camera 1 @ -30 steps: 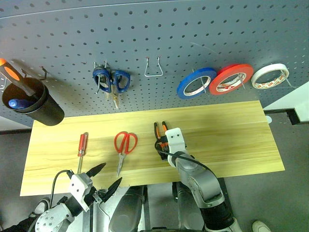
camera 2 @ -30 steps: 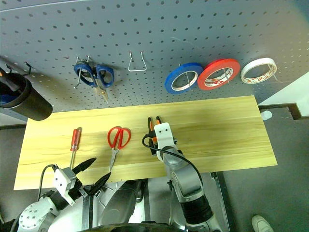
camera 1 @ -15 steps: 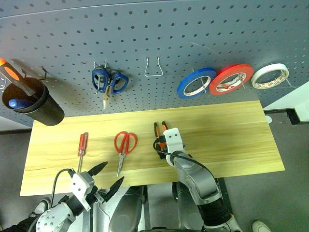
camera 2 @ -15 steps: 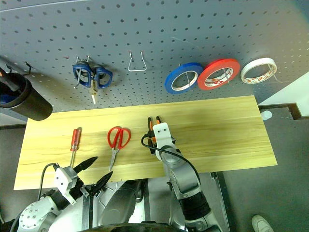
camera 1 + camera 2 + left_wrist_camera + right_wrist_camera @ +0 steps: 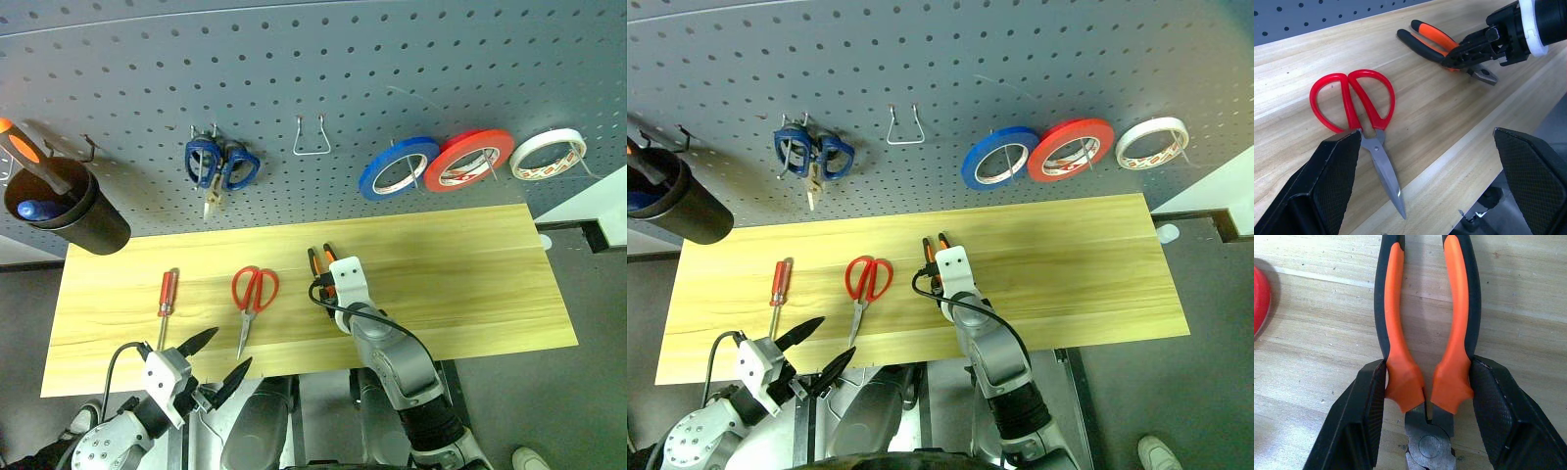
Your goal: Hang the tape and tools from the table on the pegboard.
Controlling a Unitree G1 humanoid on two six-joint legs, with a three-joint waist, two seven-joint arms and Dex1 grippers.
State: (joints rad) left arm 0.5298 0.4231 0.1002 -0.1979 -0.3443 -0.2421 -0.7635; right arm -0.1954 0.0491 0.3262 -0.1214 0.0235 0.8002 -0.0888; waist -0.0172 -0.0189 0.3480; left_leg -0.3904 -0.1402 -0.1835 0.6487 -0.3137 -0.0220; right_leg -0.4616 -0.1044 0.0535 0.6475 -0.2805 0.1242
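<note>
From the head views, the whitish tape [image 5: 547, 154] already hangs on the pegboard [image 5: 323, 69]; red-handled scissors [image 5: 251, 294], small screwdriver [image 5: 167, 298] and pliers [image 5: 321, 264] still lie on the surface [image 5: 470, 264].

The left wrist view shows the left tool [image 5: 1437, 188] spread wide and empty, just short of the scissors.

In the right wrist view, the right tool [image 5: 1428, 396] brackets the pliers' handles near the pivot, both pads touching; grip looks unfinished.
</note>
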